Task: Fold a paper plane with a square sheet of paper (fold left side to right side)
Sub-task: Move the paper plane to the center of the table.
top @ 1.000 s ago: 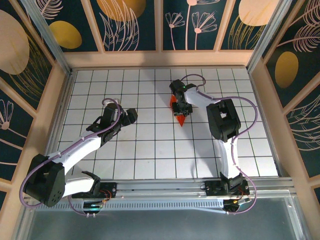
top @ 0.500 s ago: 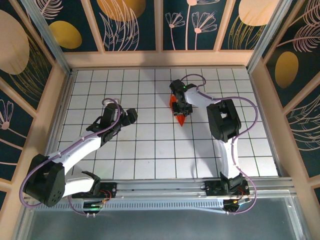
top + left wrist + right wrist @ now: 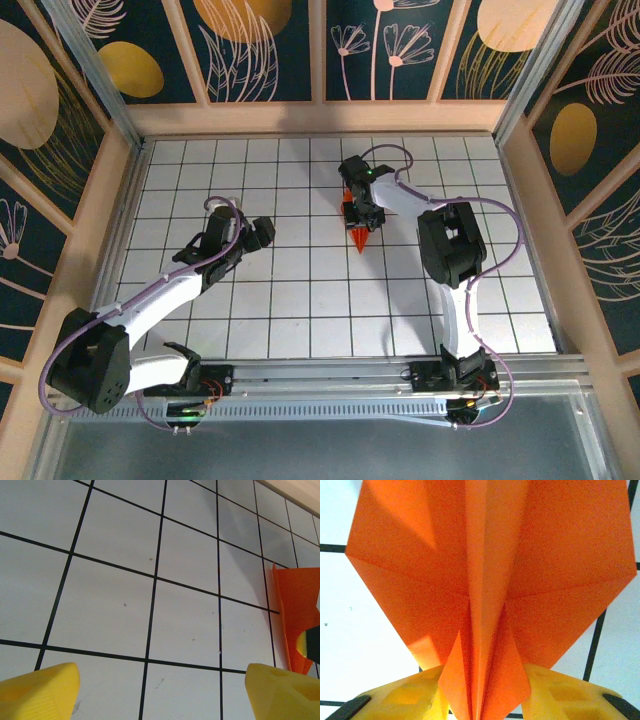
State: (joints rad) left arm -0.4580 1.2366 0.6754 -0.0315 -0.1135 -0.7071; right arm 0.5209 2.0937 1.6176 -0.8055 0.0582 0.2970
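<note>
Well left of the paper plane (image 3: 361,238), the left pincer (image 3: 262,232) hovers over the desk (image 3: 300,300), jaws wide apart. The right pincer (image 3: 482,700) straddles the plane's raised centre fold; whether it actually clamps it, I cannot tell.

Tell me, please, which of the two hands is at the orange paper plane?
The right hand: its yellow fingers flank the folded paper plane, whereas the left hand hangs open, well apart from it.
</note>
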